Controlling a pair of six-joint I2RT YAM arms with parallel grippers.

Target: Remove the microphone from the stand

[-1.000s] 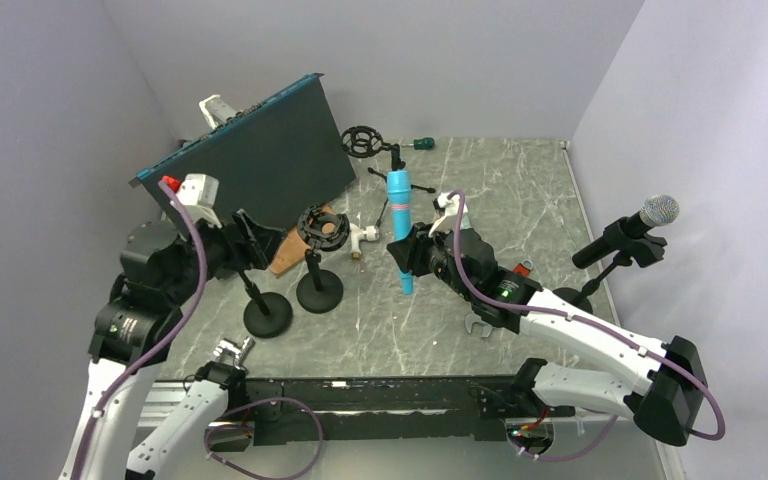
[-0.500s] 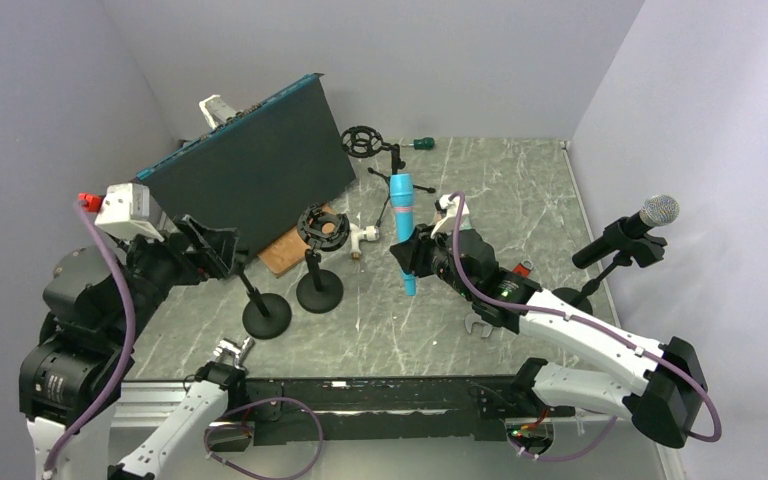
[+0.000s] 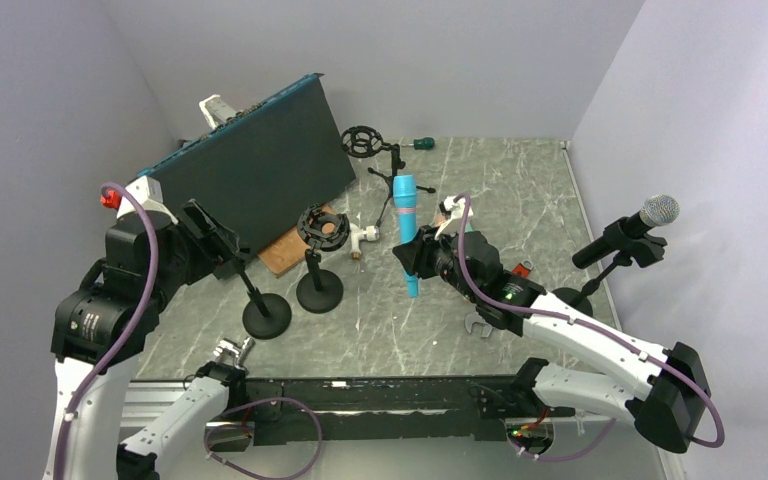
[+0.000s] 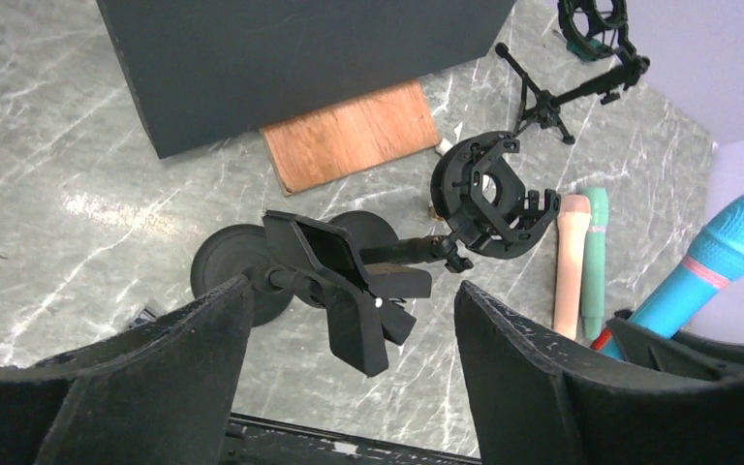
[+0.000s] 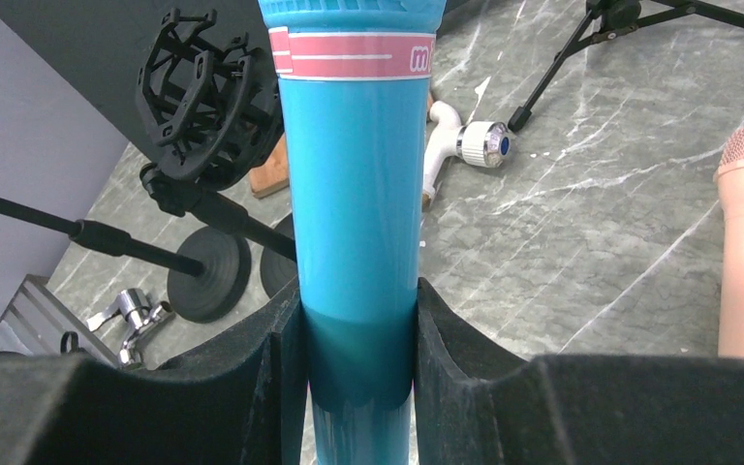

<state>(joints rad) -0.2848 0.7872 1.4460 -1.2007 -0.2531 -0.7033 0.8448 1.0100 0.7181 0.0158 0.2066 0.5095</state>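
The blue microphone (image 3: 406,232) with a pink band (image 5: 354,194) hangs upright above the table, and my right gripper (image 3: 416,257) (image 5: 356,373) is shut on its lower body. The black stand (image 3: 266,314) with its empty clip (image 4: 349,291) stands at the front left on a round base (image 4: 225,273). My left gripper (image 3: 220,243) (image 4: 354,387) is open, close to the clip, touching nothing. Both of its fingers (image 4: 155,378) frame the clip in the left wrist view.
A second stand (image 3: 318,291) carries a shock mount (image 3: 322,227) (image 4: 492,194). A dark panel (image 3: 250,170) leans at the back left over a wooden board (image 4: 349,145). Pink (image 4: 572,266) and green (image 4: 596,247) microphones lie on the table. A silver-headed microphone (image 3: 658,210) sits on a stand at the right.
My left gripper has stayed open and moved to the left. The right gripper has held the blue microphone almost still.
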